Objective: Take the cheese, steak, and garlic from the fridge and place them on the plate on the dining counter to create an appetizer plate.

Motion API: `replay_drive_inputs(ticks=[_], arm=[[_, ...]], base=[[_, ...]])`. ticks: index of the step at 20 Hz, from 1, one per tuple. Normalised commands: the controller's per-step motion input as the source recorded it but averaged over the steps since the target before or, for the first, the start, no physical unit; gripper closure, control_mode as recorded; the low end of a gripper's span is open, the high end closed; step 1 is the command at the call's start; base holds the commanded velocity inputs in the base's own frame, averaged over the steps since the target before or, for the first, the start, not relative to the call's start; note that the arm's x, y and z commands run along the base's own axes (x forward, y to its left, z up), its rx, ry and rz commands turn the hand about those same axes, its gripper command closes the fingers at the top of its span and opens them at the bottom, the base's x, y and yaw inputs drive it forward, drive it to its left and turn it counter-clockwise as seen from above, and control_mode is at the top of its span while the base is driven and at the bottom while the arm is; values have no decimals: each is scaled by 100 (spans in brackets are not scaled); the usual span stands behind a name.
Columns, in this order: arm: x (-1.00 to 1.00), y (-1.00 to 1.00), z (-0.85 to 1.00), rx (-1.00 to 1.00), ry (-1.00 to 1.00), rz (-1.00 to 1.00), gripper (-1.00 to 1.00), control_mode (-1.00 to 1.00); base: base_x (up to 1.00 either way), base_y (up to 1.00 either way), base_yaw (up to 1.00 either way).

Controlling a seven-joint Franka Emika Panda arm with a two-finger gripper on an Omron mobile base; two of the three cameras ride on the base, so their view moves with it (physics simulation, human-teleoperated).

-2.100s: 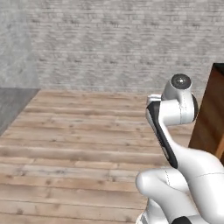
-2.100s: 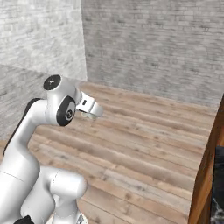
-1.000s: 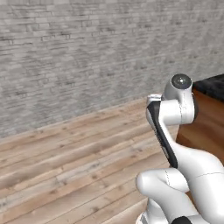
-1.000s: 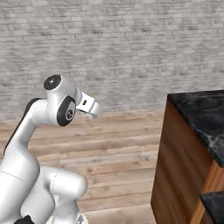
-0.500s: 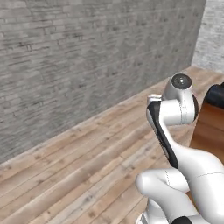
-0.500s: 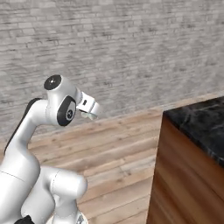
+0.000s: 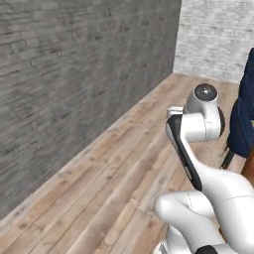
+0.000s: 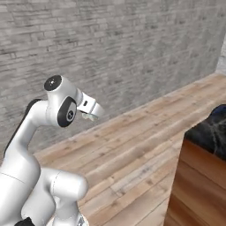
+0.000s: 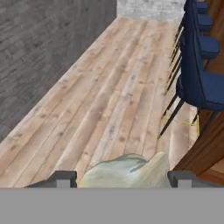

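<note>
Between the two dark finger tips of the gripper, at the bottom of the hand view, sits the garlic, a pale cream lump; the jaws stand wide with a tip close on either side of it. Beyond it lies the plank floor beside a grey brick wall; navy stools line the dining counter, whose dark marble corner and wood front show in the right base view.

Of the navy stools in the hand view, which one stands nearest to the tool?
The lowest, largest stool, with thin dark legs reaching the wood floor. The other stools line up behind it toward the far wall.
</note>
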Motion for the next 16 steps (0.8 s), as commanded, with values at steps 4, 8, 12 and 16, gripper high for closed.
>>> replay_drive_inputs(ticks=[4, 8, 12, 16], arm=[[0, 0, 0, 0, 0, 0, 100, 100], [0, 0, 0, 0, 0, 0, 100, 100], [0, 0, 0, 0, 0, 0, 100, 100], [0, 0, 0, 0, 0, 0, 100, 100]], base=[[100, 46, -49], [100, 46, -49], [100, 44, -49], [100, 45, -48]])
